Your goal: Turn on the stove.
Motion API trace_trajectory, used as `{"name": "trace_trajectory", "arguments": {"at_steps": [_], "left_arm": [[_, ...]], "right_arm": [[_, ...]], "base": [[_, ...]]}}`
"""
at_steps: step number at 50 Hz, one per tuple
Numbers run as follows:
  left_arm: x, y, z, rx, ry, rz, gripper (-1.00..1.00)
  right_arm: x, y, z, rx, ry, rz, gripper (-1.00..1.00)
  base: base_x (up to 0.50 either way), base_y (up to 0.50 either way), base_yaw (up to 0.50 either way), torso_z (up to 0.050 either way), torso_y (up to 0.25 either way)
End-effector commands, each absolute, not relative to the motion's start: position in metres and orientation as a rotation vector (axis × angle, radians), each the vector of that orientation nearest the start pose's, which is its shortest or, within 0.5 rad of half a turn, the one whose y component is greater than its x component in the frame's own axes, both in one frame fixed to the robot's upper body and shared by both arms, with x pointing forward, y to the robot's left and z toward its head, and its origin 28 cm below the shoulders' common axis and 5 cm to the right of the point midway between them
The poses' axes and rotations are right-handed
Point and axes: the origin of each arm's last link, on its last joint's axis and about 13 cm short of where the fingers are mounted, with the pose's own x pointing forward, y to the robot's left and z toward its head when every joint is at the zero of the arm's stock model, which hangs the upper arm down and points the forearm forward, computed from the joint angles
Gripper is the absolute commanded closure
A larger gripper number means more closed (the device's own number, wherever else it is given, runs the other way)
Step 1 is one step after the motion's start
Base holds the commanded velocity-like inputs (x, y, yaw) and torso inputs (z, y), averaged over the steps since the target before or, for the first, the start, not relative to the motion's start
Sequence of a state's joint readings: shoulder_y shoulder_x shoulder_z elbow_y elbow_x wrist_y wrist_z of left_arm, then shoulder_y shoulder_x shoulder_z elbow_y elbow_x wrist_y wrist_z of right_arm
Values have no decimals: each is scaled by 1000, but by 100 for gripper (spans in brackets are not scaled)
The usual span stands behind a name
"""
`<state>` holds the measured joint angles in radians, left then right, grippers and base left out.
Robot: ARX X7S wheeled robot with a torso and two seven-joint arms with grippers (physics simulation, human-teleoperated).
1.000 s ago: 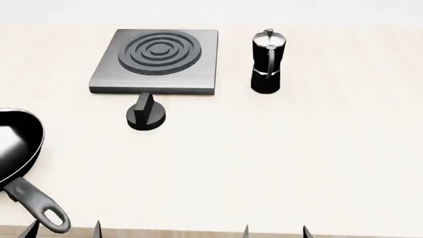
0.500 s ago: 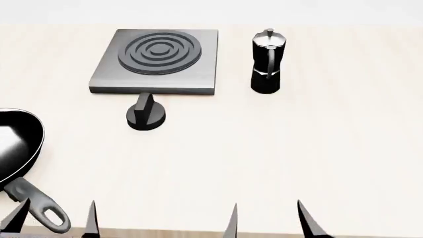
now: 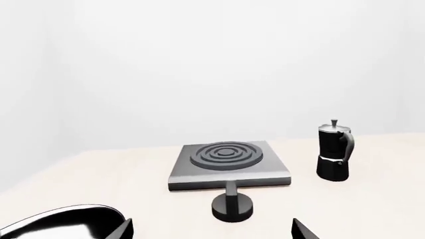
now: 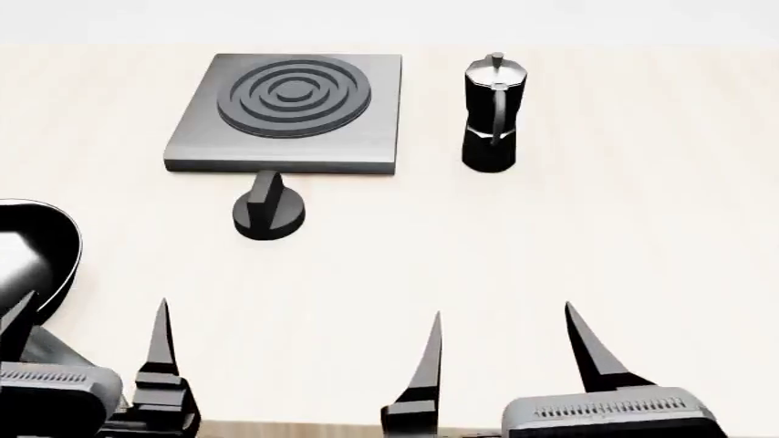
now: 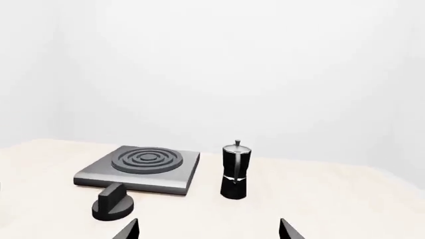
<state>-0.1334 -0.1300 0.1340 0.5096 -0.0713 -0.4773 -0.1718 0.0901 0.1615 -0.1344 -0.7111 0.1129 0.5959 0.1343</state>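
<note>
The stove (image 4: 286, 137) is a flat grey slab with a ringed burner (image 4: 295, 94), lying at the table's far left-centre. Its black finned knob (image 4: 269, 212) sits just in front of the slab. My left gripper (image 4: 88, 315) is open over the near table edge, well short of the knob, with one finger above the pan's handle. My right gripper (image 4: 503, 315) is open too, near centre, with nothing between its fingers. The left wrist view shows the stove (image 3: 229, 169) and knob (image 3: 232, 206) ahead of the left gripper (image 3: 211, 230). The right wrist view has the moka pot ahead of the right gripper (image 5: 208, 229).
A black moka pot (image 4: 493, 114) stands upright right of the stove. A black frying pan (image 4: 36, 265) lies at the left edge, with its handle under my left gripper. Pale tabletop (image 4: 548, 237) stretches between the grippers and the stove.
Both grippers have come forward from the near edge and show much more in the head view. The left one now covers the pan's handle. Stove, knob and pot have not moved.
</note>
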Motion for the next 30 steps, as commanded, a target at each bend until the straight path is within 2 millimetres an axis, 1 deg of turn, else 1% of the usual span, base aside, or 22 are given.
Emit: {"name": "trace_trajectory", "arguments": {"at_steps": [1,5,10,14,20,23,30], "left_arm": [[228,200,139,37,-203,-11,-100],[230,200,149,28,-238,-24,-100],[231,202,160,-4,-263,-18,-100],[232,202,165,-1,-283,-15,-100],[234,201,167,-3,-296,-14,-100],[234,201,167,22,-299,2,-100],[233,202,166,17,-295,-5,-100]], "right_arm": [[195,-93,153,-67,-226,79,-100],[193,-92,164,-64,-249,80,-100],[192,-92,172,-61,-264,82,-100],[193,-93,175,-64,-276,82,-100],[193,-94,181,-57,-301,79,-100],[194,-95,180,-65,-300,70,-100],[194,-96,179,-78,-298,58,-100]], "base": [[0,0,0,0,0],[0,0,0,0,0],[0,0,0,0,0],[0,0,0,0,0],[0,0,0,0,0],[0,0,0,0,0],[0,0,0,0,0]]}}
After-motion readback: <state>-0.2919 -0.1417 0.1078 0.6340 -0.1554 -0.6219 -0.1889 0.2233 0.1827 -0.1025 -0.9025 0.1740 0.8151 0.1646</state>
